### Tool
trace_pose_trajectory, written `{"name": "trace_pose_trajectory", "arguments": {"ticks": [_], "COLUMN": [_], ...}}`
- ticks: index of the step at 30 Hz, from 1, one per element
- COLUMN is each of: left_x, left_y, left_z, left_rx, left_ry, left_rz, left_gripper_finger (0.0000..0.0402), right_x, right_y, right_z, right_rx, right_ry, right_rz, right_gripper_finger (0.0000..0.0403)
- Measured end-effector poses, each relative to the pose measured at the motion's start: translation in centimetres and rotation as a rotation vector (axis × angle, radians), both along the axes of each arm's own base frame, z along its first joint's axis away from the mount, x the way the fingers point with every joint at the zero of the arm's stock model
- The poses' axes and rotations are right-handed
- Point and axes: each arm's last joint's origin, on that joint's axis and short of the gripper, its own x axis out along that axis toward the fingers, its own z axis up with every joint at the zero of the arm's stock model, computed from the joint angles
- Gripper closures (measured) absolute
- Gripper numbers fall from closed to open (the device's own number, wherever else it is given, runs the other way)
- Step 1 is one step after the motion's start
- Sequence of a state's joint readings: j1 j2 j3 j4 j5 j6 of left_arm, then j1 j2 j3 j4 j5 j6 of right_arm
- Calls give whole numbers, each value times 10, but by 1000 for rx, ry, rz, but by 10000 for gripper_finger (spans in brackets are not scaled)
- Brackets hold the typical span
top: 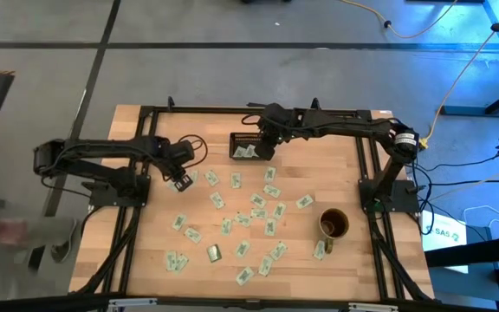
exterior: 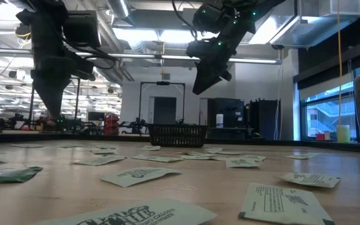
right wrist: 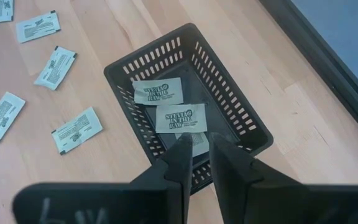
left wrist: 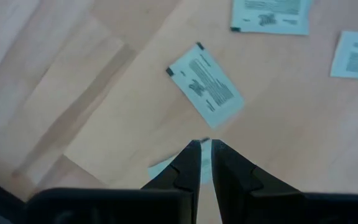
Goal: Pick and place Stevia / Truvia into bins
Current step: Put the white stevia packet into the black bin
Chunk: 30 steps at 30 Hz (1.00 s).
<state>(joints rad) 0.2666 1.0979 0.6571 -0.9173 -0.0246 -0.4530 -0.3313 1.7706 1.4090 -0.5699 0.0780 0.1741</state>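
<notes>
Nothing between right hand [right wrist: 196, 142] fingers, above tray [right wrist: 241, 112].

Pale green-white pkts [top: 269, 228] w/ dark print; black slatted tray [right wrist: 229, 93]; brownish-gold mug [top: 333, 224].

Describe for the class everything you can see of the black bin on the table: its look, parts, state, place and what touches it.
The black bin is a small rectangular basket, plastic by its look, with low slatted walls. It stands upright on the wooden table near its far edge, apart from the scattered packets. Two Stevia packets lie flat inside, printed side up; a third shows partly beneath the fingers of the right gripper, which hangs above the bin without touching it.
</notes>
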Motion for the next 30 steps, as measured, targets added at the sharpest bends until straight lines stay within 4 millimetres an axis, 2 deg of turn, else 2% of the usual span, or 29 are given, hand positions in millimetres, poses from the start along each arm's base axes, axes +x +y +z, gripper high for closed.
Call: {"name": "trace_pose_trajectory", "arguments": {"ticks": [5, 11, 21, 30], "left_x": [4, 9, 21, 34], "left_y": [-7, -11, -16, -14], "left_z": [-4, -11, -36, -58], "left_rx": [-6, -10, -26, -31], "left_ry": [22, 69, 214, 278], "left_rz": [-5, 78, 57, 7], "left_gripper_finger": [332, 305, 313, 316], "right_x": [0, 0, 0, 0], "right_y": [0, 0, 0, 0], "right_z": [0, 0, 0, 0], "right_rx": [1, 1, 1, 1], "right_ry": [0, 0, 0, 0], "right_rz": [0, 0, 0, 0], "right_gripper_finger": [343, 343, 343, 343]}}
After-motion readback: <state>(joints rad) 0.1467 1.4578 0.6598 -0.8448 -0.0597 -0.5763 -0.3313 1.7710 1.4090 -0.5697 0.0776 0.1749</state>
